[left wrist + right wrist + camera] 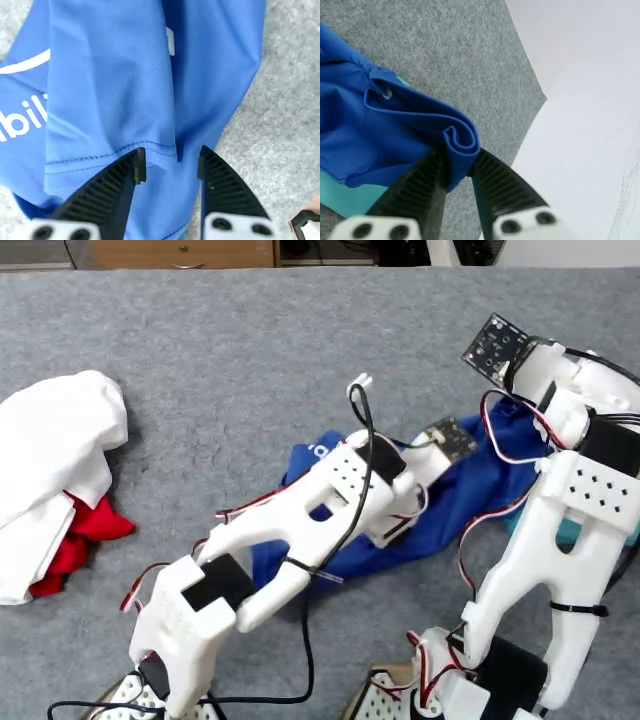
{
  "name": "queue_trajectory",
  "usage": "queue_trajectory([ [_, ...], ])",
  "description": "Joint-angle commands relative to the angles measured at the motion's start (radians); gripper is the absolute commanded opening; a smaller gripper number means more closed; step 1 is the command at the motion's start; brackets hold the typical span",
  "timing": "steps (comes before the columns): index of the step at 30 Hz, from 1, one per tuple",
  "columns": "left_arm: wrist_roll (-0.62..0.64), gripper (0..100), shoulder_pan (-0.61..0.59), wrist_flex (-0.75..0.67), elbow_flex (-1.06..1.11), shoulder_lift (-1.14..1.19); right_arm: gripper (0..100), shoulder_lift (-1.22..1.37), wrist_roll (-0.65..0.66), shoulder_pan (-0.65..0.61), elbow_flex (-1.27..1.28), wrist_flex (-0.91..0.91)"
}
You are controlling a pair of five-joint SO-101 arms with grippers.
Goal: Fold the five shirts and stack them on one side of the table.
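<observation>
Toward the tabletop's (250, 360) right edge: blue shirt (480, 485), crumpled, under both arms. Thin, light, limp knit, probably slippery; best taken at hems or corners. Rolled fold clamped between fingers of right gripper (457, 165); fingers of left gripper (170, 165) apart over a stitched hem. Teal shirt (350, 197) beneath may drag along. White shirt (55, 460) and red shirt (85, 535) heaped at left edge, well apart.

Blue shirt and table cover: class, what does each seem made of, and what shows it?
Blue shirt: likely a thin synthetic sports knit, with a slight sheen, fine pinhole mesh and a stitched hem. Table cover: probably felt or low carpet, matte grey with a fuzzy flecked surface.
</observation>
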Motion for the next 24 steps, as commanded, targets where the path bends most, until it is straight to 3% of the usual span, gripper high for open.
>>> queue_trajectory([
  [1, 0.0, 18, 0.0, -0.037, 0.003, 0.01, 0.2, -0.038, -0.005, -0.021, -0.008, -0.017],
  [12, -0.035, 18, -0.121, -0.049, -0.084, 0.142, 0.2, -0.038, -0.005, -0.022, -0.007, -0.017],
  [24, -0.035, 18, -0.048, 0.051, -0.132, 0.124, 0.2, -0.036, -0.005, -0.033, -0.007, -0.018],
])
